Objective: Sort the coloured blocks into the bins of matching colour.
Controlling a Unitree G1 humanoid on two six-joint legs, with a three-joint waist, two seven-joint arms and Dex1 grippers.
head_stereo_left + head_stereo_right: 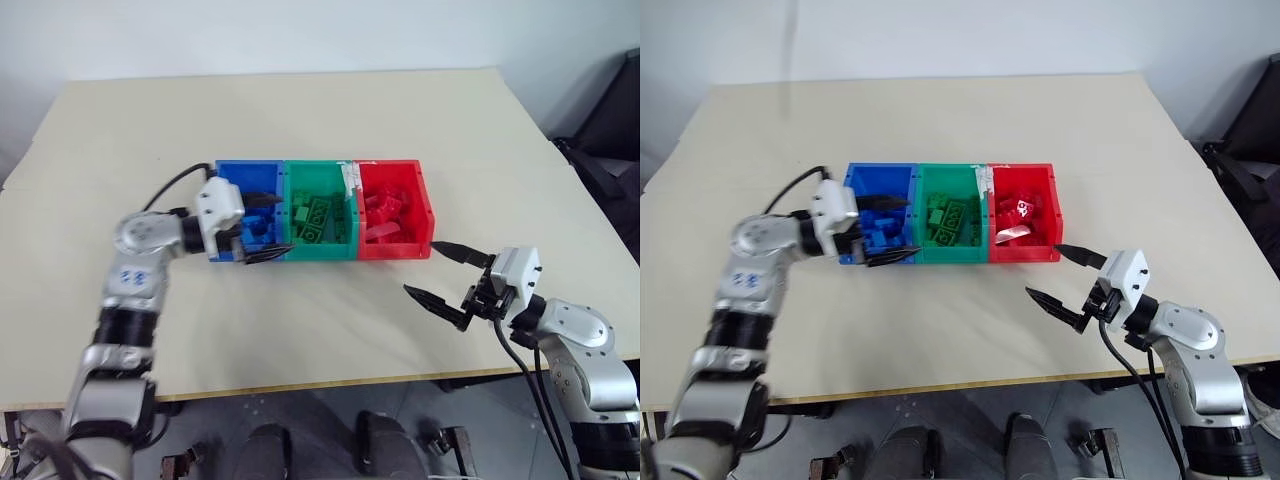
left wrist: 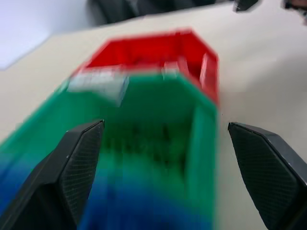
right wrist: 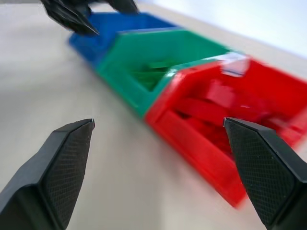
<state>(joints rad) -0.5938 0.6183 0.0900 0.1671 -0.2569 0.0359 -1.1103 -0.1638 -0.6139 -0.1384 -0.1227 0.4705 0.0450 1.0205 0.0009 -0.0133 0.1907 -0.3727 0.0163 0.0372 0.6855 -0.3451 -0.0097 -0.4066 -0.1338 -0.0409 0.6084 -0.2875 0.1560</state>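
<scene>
Three joined bins sit mid-table: a blue bin (image 1: 232, 168), a green bin (image 1: 318, 167) and a red bin (image 1: 390, 166). Blue blocks (image 1: 260, 230), green blocks (image 1: 318, 218) and red blocks (image 1: 385, 210) lie inside the bins of their own colour. My left gripper (image 1: 272, 226) is open at the blue bin's near end, one finger over the bin, the other along its front wall, with nothing between them. My right gripper (image 1: 420, 266) is open and empty over the bare table, near the red bin's front right corner. In the right wrist view the red bin (image 3: 201, 143) lies close ahead.
The beige table (image 1: 300, 110) has free room behind, left and in front of the bins. Its front edge (image 1: 330, 385) runs under my arms. A dark object (image 1: 610, 130) stands off the table's right side. A black cable (image 1: 170, 185) loops off my left wrist.
</scene>
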